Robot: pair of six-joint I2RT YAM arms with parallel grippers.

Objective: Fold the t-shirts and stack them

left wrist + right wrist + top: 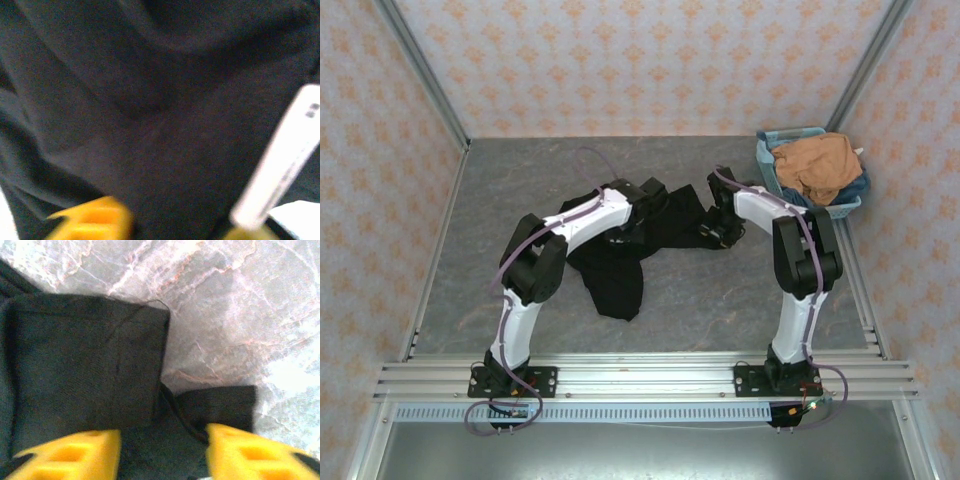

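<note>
The black t-shirt [618, 268] lies crumpled on the grey table, with one part trailing toward the front. My left gripper [655, 200] is low over its far middle. In the left wrist view the left gripper [170, 227] is open and black cloth lies between its yellow fingers [92, 222]. A white label [285, 165] shows on the right. My right gripper [712, 232] hangs at the shirt's right edge. It is open [162, 455] over a hemmed corner of the black t-shirt [85, 370]. The orange-tan t-shirt [815, 165] is bunched in the basket.
The light-blue basket [766, 168] stands at the back right corner of the table, against the right frame rail. Bare grey marbled tabletop [240, 305] lies right of the black shirt. Patterned walls close in the back and both sides.
</note>
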